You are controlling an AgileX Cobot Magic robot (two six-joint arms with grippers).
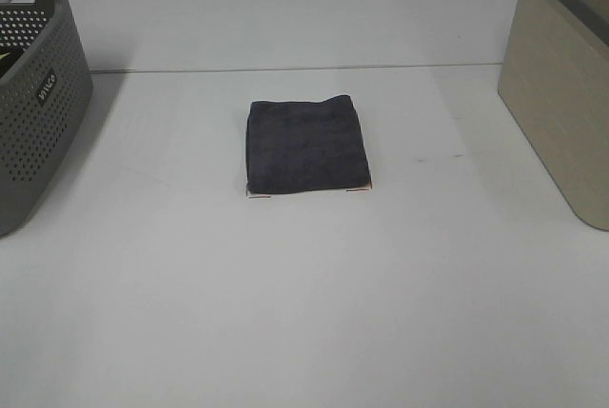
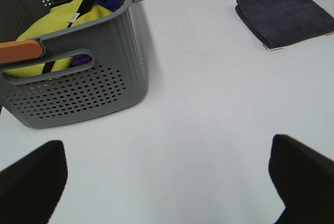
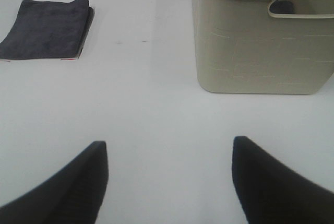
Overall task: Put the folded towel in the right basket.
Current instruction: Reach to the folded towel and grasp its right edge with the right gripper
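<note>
Left fingers (image 2: 31,182) gape wide, right fingers (image 3: 73,182) are part open, both empty; folded towel (image 1: 306,146) lies on table (image 1: 304,313).

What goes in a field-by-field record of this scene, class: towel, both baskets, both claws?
towel: folded, dark grey, flat on the white table between the baskets, untouched
left basket: grey, perforated, holds a yellow item
right basket: beige, dark rim, contents unclear
left claw: open, empty, above the table
right claw: open, empty, above the table
task status: towel not yet picked up
</note>
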